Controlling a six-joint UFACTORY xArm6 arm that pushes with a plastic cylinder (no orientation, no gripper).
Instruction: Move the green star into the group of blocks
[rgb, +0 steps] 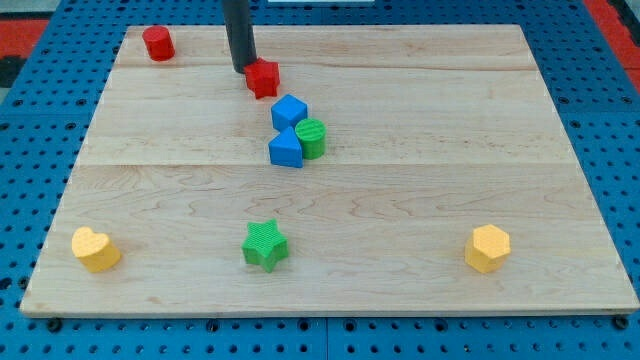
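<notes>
Red cyl (158, 43), yellow heart (95, 249), yellow hexagon (488, 247).

— What lies under everything?
— A pale wooden board (420, 120), made of planks joined lengthwise, with light grain.
— And around it?
— A blue pegboard surface (600, 140) dotted with rows of small holes, showing on all sides. At the view's top corners, red patches (20, 30) appear.
— The light?
— Even, soft, few shadows.
</notes>
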